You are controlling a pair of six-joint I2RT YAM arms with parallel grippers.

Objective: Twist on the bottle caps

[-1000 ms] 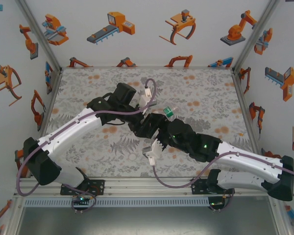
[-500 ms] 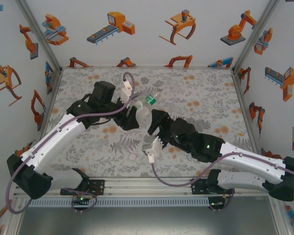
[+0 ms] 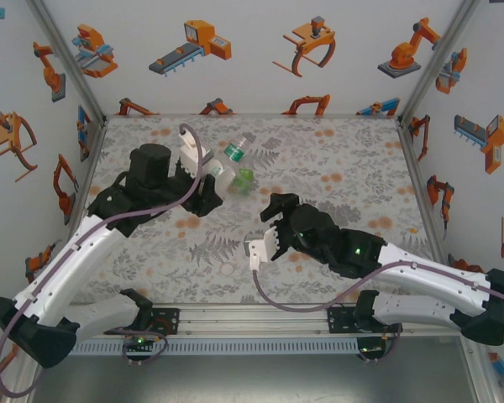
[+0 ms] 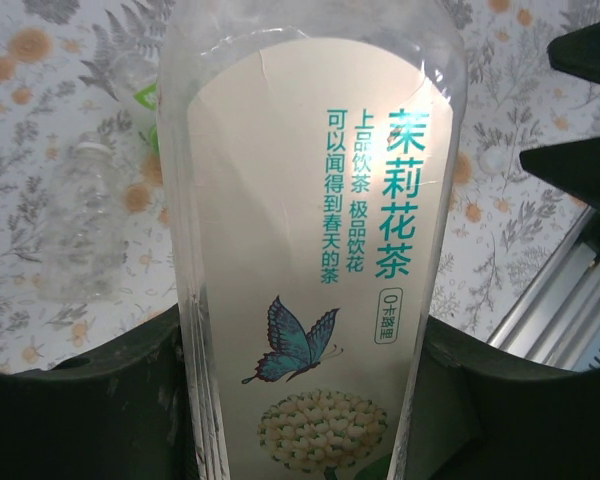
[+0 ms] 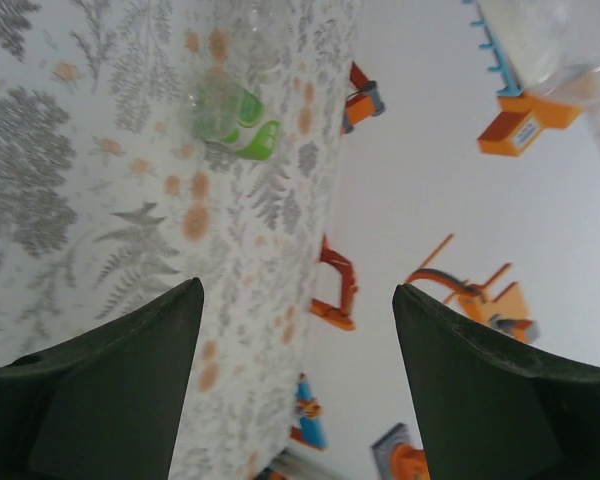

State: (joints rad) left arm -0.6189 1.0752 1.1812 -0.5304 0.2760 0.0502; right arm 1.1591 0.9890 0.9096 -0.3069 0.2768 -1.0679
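A labelled tea bottle (image 4: 310, 250) is seen clamped in the left gripper (image 3: 210, 180), the right gripper (image 5: 295, 300) spread empty; a cap is likely to be fetched and aligned next.

White walls (image 3: 252, 84) on three sides carry orange cartoon machines — the table (image 3: 361, 168) wears a grey fern print with orange blossoms, metal rail (image 3: 218, 321) along its near edge.

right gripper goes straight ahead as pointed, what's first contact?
Probably the green-tinted bottle just ahead of the right gripper; its wrist view puts it slightly off-line, so it may miss.
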